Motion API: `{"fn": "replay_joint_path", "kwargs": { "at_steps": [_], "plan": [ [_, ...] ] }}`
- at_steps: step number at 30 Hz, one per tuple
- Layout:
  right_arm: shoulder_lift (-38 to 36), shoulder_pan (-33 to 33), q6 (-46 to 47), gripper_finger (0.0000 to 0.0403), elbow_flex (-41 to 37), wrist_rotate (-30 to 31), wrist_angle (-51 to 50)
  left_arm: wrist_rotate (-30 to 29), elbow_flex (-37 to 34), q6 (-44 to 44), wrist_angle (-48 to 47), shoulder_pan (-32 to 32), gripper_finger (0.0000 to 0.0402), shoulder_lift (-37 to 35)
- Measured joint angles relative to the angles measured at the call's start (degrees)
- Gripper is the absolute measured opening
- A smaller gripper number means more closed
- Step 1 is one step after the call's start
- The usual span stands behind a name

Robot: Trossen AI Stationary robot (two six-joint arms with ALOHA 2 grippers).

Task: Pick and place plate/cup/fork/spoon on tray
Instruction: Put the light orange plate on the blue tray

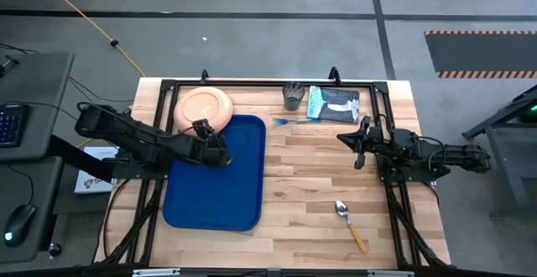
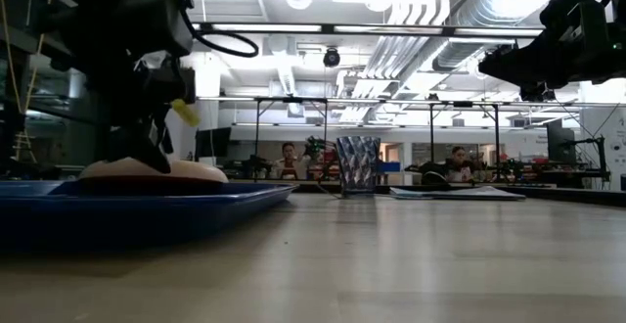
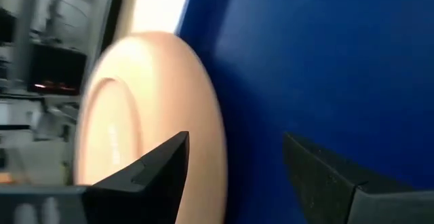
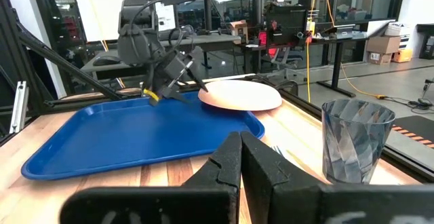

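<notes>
The peach-orange plate [image 1: 205, 107] lies at the tray's far left corner, its near part over the rim of the dark-blue tray [image 1: 216, 185] and the rest over the table. My left gripper [image 1: 218, 147] is open low over the tray, just near of the plate's rim [image 3: 203, 115]. One finger [image 3: 156, 173] shows in front of the plate, the other [image 3: 319, 170] over the tray floor. My right gripper [image 4: 241, 157] is shut and empty above the table's right side [image 1: 359, 147]. The grey cup [image 1: 293, 95], the blue fork [image 1: 294, 121] and the spoon [image 1: 351, 224] lie on the table. My left gripper stands with open fingers at the plate's near rim [image 4: 207, 91], coming at a downward slant from the near left. I cannot tell whether a finger touches the plate.
A teal-and-black packet [image 1: 334, 104] lies at the far edge beside the cup. A black frame [image 1: 252, 84] runs along the table's far edge and sides. People sit at desks in the room behind the table.
</notes>
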Motion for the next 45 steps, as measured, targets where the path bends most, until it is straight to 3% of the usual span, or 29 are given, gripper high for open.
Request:
{"fn": "replay_joint_path", "kwargs": {
  "at_steps": [4,23,35,45],
  "plan": [
    [0.0,0.0,0.0,0.0,0.0,0.0,0.0,2.8,0.0,-1.3,-0.6,-1.2,0.0227,0.1],
    [0.0,0.0,0.0,0.0,0.0,0.0,0.0,-9.4,-6.3,0.7,3.0,-2.1,0.0227,0.1],
    [0.0,0.0,0.0,0.0,0.0,0.0,0.0,-8.4,-6.1,0.6,2.1,-1.8,0.0227,3.3],
    [0.0,0.0,0.0,0.0,0.0,0.0,0.0,-17.4,-5.8,0.1,2.4,0.5,0.0227,9.4]
  ]
}}
